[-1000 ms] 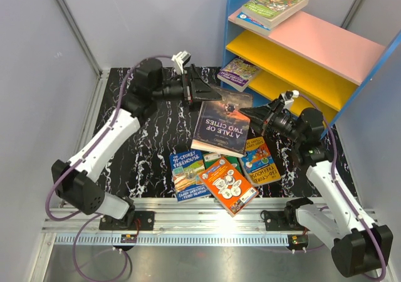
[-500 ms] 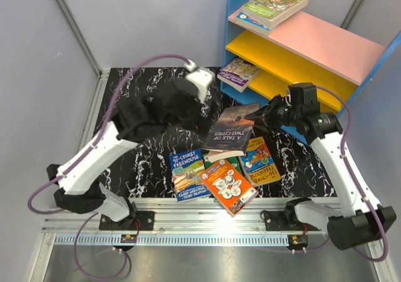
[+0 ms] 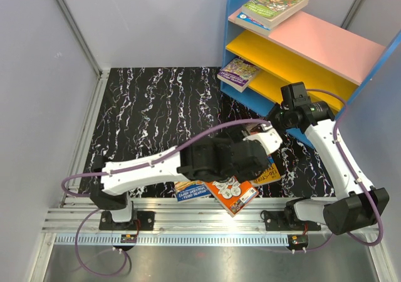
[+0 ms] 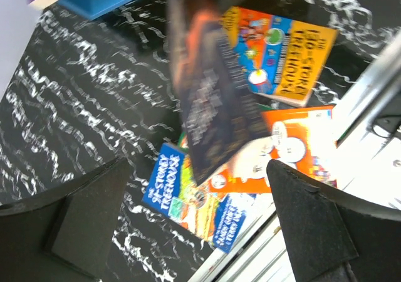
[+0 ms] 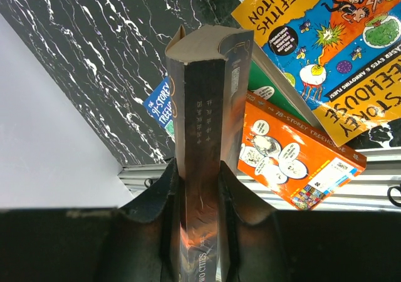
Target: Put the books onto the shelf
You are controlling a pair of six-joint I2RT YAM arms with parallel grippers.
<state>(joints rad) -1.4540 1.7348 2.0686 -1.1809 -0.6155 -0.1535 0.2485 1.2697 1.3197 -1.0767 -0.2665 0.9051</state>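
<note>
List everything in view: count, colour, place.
shelf: one, blue frame, pink top board, yellow lower boards, far right
stacked books: at least two, green uppermost, on the pink board
purple book: one, yellow board's left end
table: one, black, white veins
blue book, green book, orange book, yellow-and-blue book: one each, overlapping, near edge
dark book: one, navy blue, held above them
left gripper: open, over the pile
right gripper: shut on the dark book
</note>
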